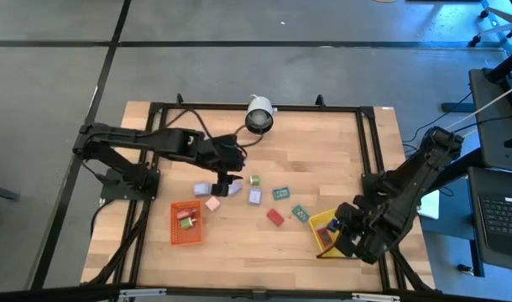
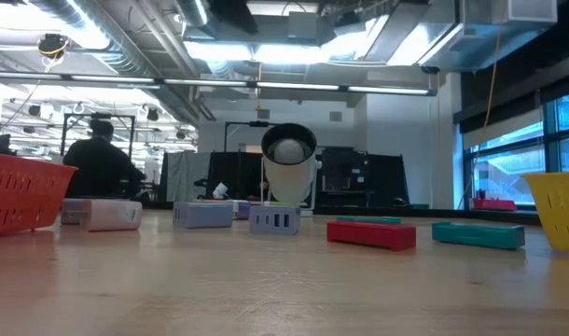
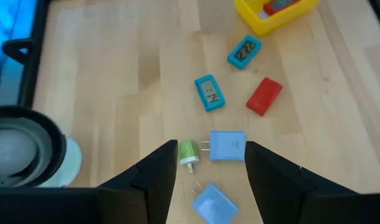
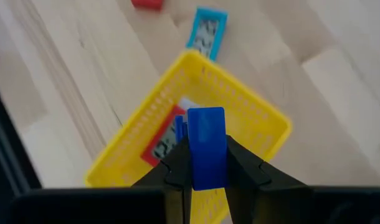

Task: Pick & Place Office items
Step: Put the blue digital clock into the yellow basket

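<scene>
Your left hand (image 3: pixel 209 171) reaches over surface (image 1: pixel 323 134) centre, fingers parted, hovering above green plug (image 3: pixel 188 152) and blue adapter (image 3: pixel 228 145). Your right hand (image 4: pixel 205 168), at 4 o'clock, clamps blue block (image 4: pixel 207 146) above yellow tray (image 4: pixel 252 106).

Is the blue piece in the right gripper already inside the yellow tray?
Not yet. The right gripper holds the blue piece pinched between its fingers, above the yellow tray.

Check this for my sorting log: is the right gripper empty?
No, the right gripper is shut on a blue block above the yellow tray.
</scene>
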Controlling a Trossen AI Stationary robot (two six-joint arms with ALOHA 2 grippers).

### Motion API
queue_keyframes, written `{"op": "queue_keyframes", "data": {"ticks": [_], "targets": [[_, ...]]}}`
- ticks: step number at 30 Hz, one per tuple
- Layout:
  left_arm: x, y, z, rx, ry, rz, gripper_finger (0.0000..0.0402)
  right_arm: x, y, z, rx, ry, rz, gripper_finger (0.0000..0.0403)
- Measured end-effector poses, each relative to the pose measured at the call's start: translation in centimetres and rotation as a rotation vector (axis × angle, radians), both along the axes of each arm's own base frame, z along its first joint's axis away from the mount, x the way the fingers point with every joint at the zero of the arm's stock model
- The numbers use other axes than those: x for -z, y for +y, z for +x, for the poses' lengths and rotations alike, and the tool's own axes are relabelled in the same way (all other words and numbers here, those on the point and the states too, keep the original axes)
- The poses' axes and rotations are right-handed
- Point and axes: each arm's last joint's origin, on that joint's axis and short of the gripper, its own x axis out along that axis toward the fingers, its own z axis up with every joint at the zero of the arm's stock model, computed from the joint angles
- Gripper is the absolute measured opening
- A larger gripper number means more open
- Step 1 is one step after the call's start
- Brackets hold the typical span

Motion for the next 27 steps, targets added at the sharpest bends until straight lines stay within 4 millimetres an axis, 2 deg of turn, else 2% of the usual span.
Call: {"op": "queue_keyframes", "data": {"ticks": [6, 12, 17, 24, 27], "targets": [[1.7, -0.1, 2.2, 0.056, 0.013, 0.005, 0.0193, 1.8, 1.1, 0.0, 0.001, 0.089, -0.020, 0.0062], [2.8, 0.1, 3.2, 0.063, 0.034, 0.006, 0.0188, 2.8, 1.8, -0.1, 0.010, 0.140, -0.027, 0.0064], [3.5, 0.4, 3.7, 0.057, 0.057, -0.022, 0.0185, 2.8, 1.8, -0.1, 0.022, 0.111, -0.038, 0.0087], [5.0, 0.4, 4.5, 0.068, 0.111, -0.013, 0.0195, 2.8, 1.9, 0.0, 0.040, 0.091, -0.037, 0.0079], [5.3, 0.3, 4.7, 0.071, 0.119, -0.012, 0.0197, 2.8, 1.9, -0.1, 0.058, 0.098, -0.022, 0.0096]]}}
